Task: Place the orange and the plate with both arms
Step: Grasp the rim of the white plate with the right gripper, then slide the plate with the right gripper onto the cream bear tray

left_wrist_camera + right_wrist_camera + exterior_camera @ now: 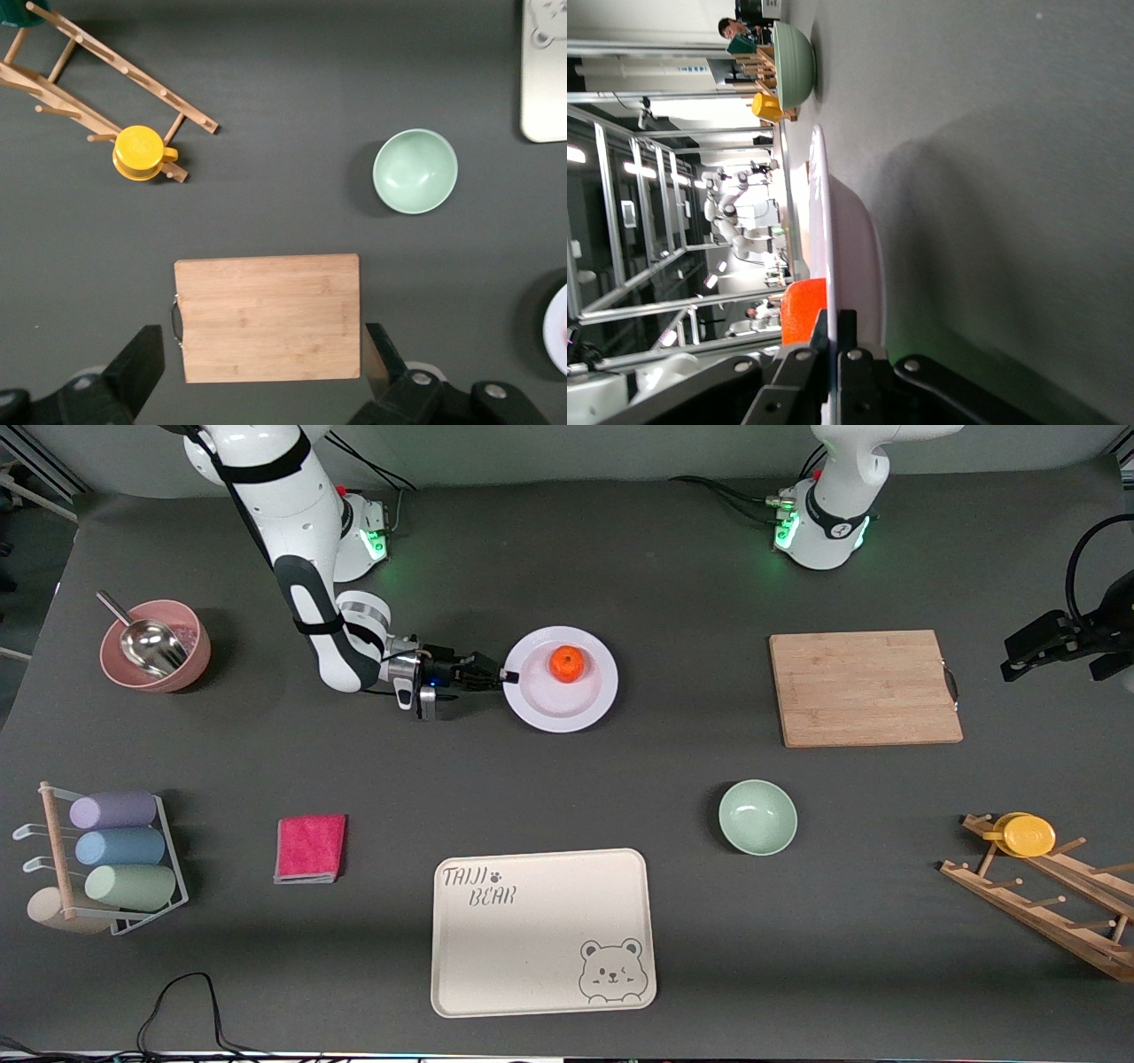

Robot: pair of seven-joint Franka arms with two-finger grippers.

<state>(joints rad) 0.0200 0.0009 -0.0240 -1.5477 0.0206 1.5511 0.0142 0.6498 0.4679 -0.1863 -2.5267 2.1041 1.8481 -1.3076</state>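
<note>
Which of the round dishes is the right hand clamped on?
The white plate carrying the orange; the right hand pinches its rim. The green bowl and pink bowl sit untouched.

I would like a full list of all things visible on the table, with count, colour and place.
orange: 1, bright orange, on the plate
plate: 1, white, mid-table
cutting board: 1, wooden, toward the left arm's end
bowl: 1, mint green, nearer the camera than the cutting board
tray: 1, cream, nearest the camera
cloth: 1, pink, beside the tray
pink bowl: 1, holds a metal scoop
yellow cup: 1, on the wooden rack
right gripper: shut on the plate's rim
left gripper: open, over the cutting board
</note>
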